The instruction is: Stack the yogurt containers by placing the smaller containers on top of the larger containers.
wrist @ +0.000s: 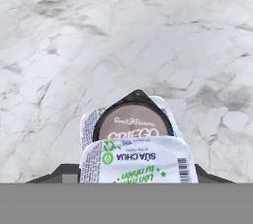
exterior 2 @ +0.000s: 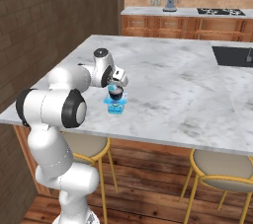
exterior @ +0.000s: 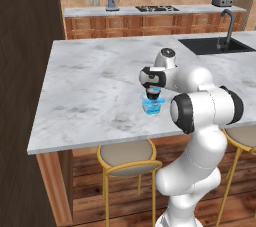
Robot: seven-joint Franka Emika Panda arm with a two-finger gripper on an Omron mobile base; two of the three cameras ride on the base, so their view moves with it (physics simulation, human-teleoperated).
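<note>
**White-lidded container going onto the dark cup near the island's front edge**

The gripper is hanging directly over the light-blue tub, its fingers clamping a white-lidded container by the sides so the container is staying level above the dark cup on the tub, seemingly for stacking. In the hand view, the held white-lidded container is nearest the camera; whether it is the tiny cup is unclear. The marble countertop is carrying the tub near its front edge. Count: one tub, one dark cup, one other container.
</note>
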